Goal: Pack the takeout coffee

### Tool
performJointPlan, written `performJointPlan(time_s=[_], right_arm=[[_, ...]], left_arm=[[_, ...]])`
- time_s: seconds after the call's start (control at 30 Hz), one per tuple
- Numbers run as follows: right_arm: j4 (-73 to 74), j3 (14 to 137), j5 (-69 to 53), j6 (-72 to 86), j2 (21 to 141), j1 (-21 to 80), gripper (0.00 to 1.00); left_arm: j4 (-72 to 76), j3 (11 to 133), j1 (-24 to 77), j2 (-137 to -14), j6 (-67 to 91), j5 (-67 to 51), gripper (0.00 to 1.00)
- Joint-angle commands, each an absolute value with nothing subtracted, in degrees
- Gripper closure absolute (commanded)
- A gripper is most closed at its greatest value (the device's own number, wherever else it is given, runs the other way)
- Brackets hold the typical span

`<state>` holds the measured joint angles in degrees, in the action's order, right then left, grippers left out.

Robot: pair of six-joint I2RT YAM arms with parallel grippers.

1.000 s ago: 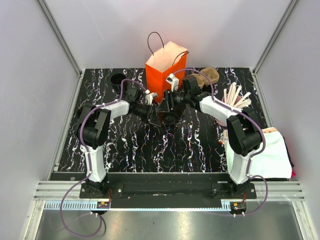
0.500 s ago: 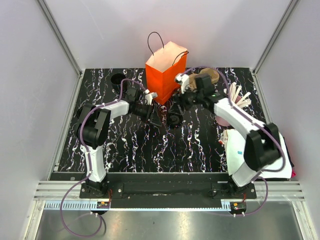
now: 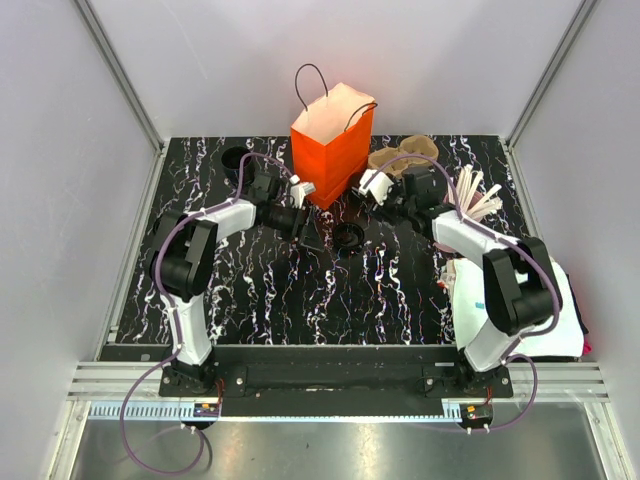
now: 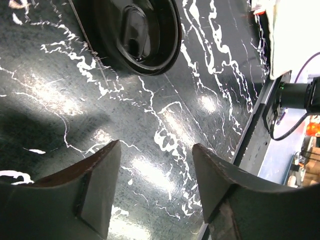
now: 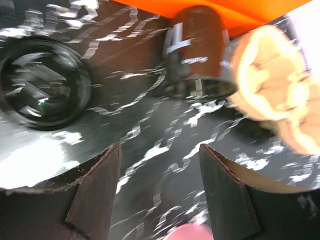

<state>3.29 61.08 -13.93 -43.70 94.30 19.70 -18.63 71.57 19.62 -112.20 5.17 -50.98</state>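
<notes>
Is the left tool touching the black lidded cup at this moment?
Apart. In the left wrist view the left tool stands open with nothing in it, and a stretch of bare marbled tabletop separates its fingertips from the black lidded cup.

The takeout coffee [image 3: 348, 237] stands upright on the table [image 3: 260, 300], near its centre. The paper bag [image 3: 332, 140] stands just behind it, at the rear edge. The pulp cup tray [image 3: 405, 155] lies just right of the bag. The cup of sticks [image 3: 470, 198] stands right of the coffee and in front of the tray. A cloth [image 3: 530, 300] lies at the right edge, in front of the sticks.
</notes>
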Motion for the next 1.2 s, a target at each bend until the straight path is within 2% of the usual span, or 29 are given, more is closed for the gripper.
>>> performJointPlan(time_s=[0.0, 0.3, 0.6, 0.93, 1.03, 1.1, 1.17], right_arm=[[-11.41, 61.70, -8.79, -52.73, 98.34, 19.42, 0.31], [-26.01, 62.75, -5.10, -59.24, 107.04, 18.37, 0.34], [-31.81, 63.28, -9.66, -63.46, 111.53, 17.58, 0.39], [-35.68, 64.07, -15.29, -64.42, 115.31, 17.40, 0.47], [-38.22, 63.81, -16.17, -64.16, 116.19, 17.40, 0.57], [-39.89, 63.29, -16.70, -63.90, 116.37, 17.49, 0.69], [-41.13, 62.84, -17.05, -63.90, 116.11, 17.40, 0.76]], left_arm=[[-18.90, 71.63, 18.81, -108.28, 1.67, -54.40, 0.36], [-21.18, 72.60, 16.53, -108.46, -1.84, -61.95, 0.22], [-29.78, 76.90, 14.50, -111.79, -8.78, -70.30, 0.20], [-36.21, 80.16, 14.15, -114.70, -14.58, -70.49, 0.19], [-37.09, 80.51, 14.06, -115.14, -15.64, -70.40, 0.19], [-37.53, 80.68, 14.06, -115.49, -15.64, -70.31, 0.18], [-37.70, 80.95, 14.06, -115.84, -15.73, -70.05, 0.19]])
